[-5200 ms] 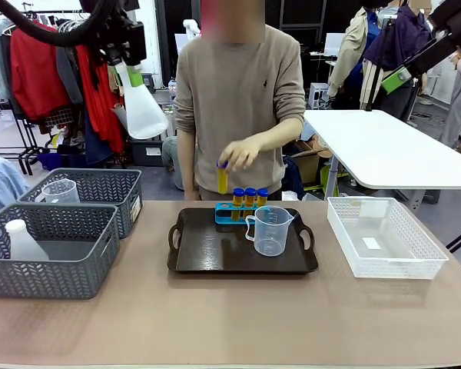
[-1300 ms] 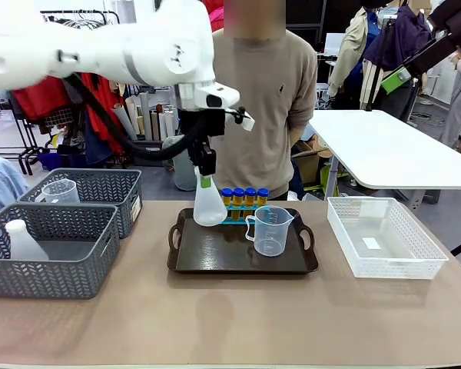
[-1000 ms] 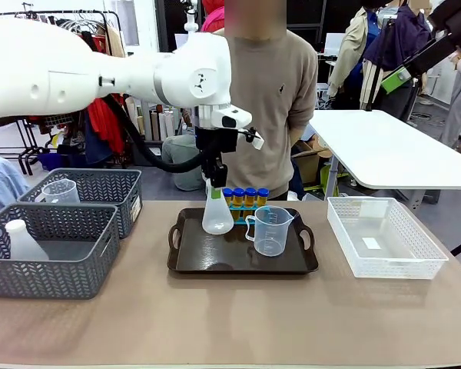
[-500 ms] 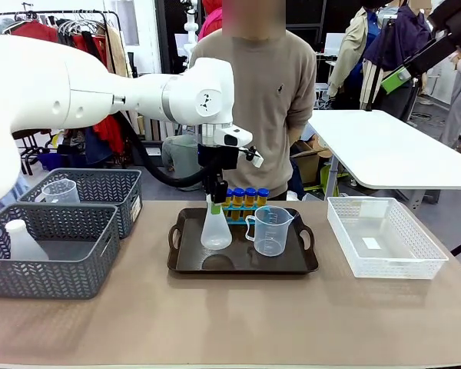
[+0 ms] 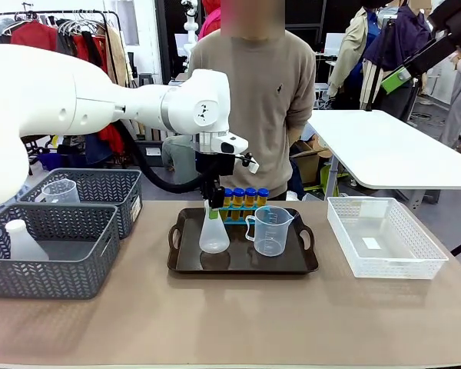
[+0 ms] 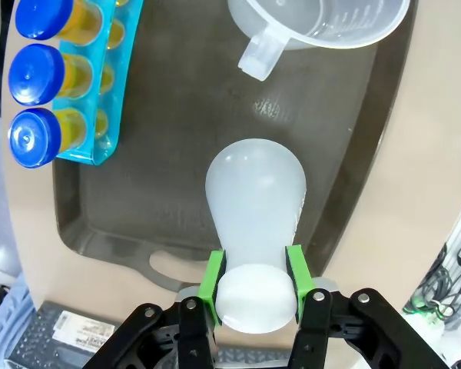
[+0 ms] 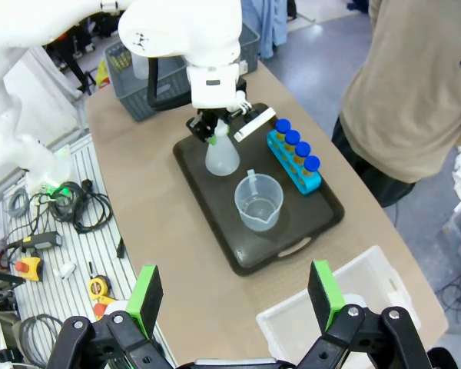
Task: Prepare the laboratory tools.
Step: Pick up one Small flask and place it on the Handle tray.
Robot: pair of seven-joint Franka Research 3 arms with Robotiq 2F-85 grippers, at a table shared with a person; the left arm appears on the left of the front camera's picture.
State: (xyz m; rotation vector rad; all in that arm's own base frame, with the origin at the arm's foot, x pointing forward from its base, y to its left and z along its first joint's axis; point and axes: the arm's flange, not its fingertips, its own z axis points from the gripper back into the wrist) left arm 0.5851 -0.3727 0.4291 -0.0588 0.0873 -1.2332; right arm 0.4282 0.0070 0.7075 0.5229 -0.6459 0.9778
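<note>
The white translucent conical flask [image 5: 214,234] is held by its neck between the green pads of the left hand [image 6: 253,286], whose jaws are part closed on that neck. The flask stands upright over the left part of the dark brown handled tray [image 5: 186,261]; whether its base rests on the tray floor or hangs just above it cannot be told from these views.

Risks noted:
- A release before the base is seated is judged likely to let the flask drop and tip, its narrow neck and wide base being held only at the top.
- The blue four-hole rack [image 5: 232,215] with its four small blue-capped tubes of amber liquid [image 5: 243,196] stands just beyond the flask on the far side of the tray; a sideways drift of the left hand could knock it.
- The clear plastic measuring beaker with handle and spout [image 5: 270,229] stands just to the right of the flask, apart from it; a rightward shift could strike it.
- A tilted withdrawal could drag the neck and topple the flask.

The right hand [image 7: 234,296] is held high above the table [image 5: 230,323], its jaws wide apart and empty, well apart from the tray.
</note>
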